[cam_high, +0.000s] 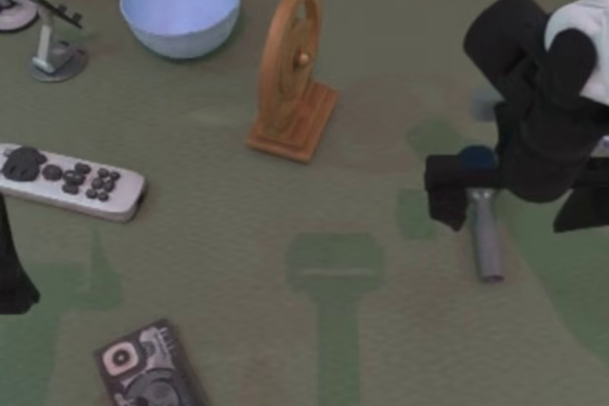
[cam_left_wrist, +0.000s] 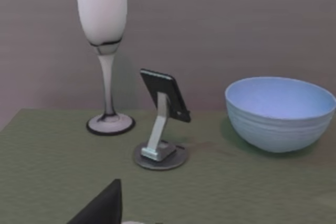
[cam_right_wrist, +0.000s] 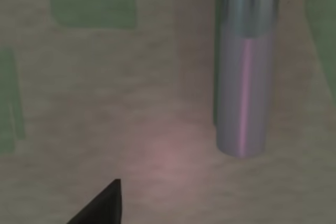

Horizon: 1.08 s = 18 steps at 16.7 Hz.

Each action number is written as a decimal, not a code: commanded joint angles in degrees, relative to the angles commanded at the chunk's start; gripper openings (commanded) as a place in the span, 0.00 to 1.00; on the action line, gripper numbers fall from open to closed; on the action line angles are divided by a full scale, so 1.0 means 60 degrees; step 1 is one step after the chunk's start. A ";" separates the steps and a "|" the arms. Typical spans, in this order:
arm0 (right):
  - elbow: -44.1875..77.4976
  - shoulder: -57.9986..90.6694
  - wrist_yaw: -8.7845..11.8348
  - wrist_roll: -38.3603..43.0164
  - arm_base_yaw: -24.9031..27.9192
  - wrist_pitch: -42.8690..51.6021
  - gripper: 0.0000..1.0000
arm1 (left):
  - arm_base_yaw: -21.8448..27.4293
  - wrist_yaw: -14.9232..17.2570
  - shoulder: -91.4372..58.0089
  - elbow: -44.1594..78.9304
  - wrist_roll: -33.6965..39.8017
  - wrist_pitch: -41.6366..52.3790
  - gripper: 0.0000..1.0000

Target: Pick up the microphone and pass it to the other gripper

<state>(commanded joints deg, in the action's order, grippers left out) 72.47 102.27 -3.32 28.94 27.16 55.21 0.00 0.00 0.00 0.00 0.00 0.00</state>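
The microphone lies flat on the green mat at the right of the table, its navy foam head (cam_high: 476, 156) toward the back and its grey metal handle (cam_high: 488, 240) toward the front. My right gripper (cam_high: 509, 211) hovers just over it, open. One black finger (cam_high: 445, 199) stands to the left of the handle and the other shows at the far right. In the right wrist view the handle (cam_right_wrist: 244, 87) is at the upper right of the frame, well apart from the one fingertip (cam_right_wrist: 111, 203) that shows. The other gripper, my left one (cam_high: 13, 278), is parked open at the left edge.
A white remote (cam_high: 71, 183) lies at the left. At the back stand a pale blue bowl (cam_high: 181, 5), a phone stand (cam_high: 52, 40) and a wooden wheel-shaped stand (cam_high: 297, 73). A dark patterned card (cam_high: 147, 368) lies at the front left. A tall white glass (cam_left_wrist: 102, 14) shows in the left wrist view.
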 joint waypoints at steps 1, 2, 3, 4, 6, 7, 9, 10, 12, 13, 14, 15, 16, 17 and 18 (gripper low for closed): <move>0.0079 0.0089 -0.0005 0.0029 0.0025 0.0045 1.00 | 0.0000 0.0000 0.0000 0.0000 0.0000 0.0000 1.00; 0.0079 0.0089 -0.0005 0.0029 0.0025 0.0045 1.00 | 0.0000 0.0000 0.0000 0.0000 0.0000 0.0000 1.00; 0.0079 0.0089 -0.0005 0.0029 0.0025 0.0045 1.00 | 0.0000 0.0000 0.0000 0.0000 0.0000 0.0000 1.00; 0.0079 0.0089 -0.0005 0.0029 0.0025 0.0045 1.00 | 0.0000 0.0000 0.0000 0.0000 0.0000 0.0000 1.00; 0.0035 0.0077 0.0002 0.0015 -0.0021 -0.0006 1.00 | 0.0000 0.0000 0.0000 0.0000 0.0000 0.0000 1.00; -0.0031 0.0154 0.0001 0.0004 -0.0021 -0.0130 1.00 | 0.0000 0.0000 0.0000 0.0000 0.0000 0.0000 1.00; -0.0282 0.0450 -0.0002 -0.0021 -0.0030 -0.0653 1.00 | 0.0000 0.0000 0.0000 0.0000 0.0000 0.0000 1.00; -0.0450 0.0653 -0.0003 -0.0032 -0.0041 -0.1040 1.00 | 0.0000 0.0000 0.0000 0.0000 0.0000 0.0000 1.00; -0.0834 0.1122 -0.0002 -0.0051 -0.0070 -0.1941 1.00 | 0.0000 0.0000 0.0000 0.0000 0.0000 0.0000 1.00; -0.1032 0.1358 -0.0002 -0.0061 -0.0085 -0.2392 1.00 | 0.0000 0.0000 0.0000 0.0000 0.0000 0.0000 1.00; -0.1213 0.1578 -0.0003 -0.0072 -0.0098 -0.2799 1.00 | 0.0000 0.0000 0.0000 0.0000 0.0000 0.0000 1.00; -0.1361 0.1763 -0.0004 -0.0080 -0.0107 -0.3119 1.00 | 0.0000 0.0000 0.0000 0.0000 0.0000 0.0000 1.00; -0.1467 0.1900 -0.0005 -0.0085 -0.0115 -0.3338 1.00 | 0.0000 0.0000 0.0000 0.0000 0.0000 0.0000 1.00; -0.1526 0.1978 -0.0005 -0.0088 -0.0119 -0.3458 1.00 | 0.0000 0.0000 0.0000 0.0000 0.0000 0.0000 1.00; -0.1537 0.1991 -0.0005 -0.0088 -0.0120 -0.3479 1.00 | 0.0000 0.0000 0.0000 0.0000 0.0000 0.0000 1.00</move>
<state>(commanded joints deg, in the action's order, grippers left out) 63.25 114.22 -3.35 28.41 26.44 34.33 0.00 0.00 0.00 0.00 0.00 0.00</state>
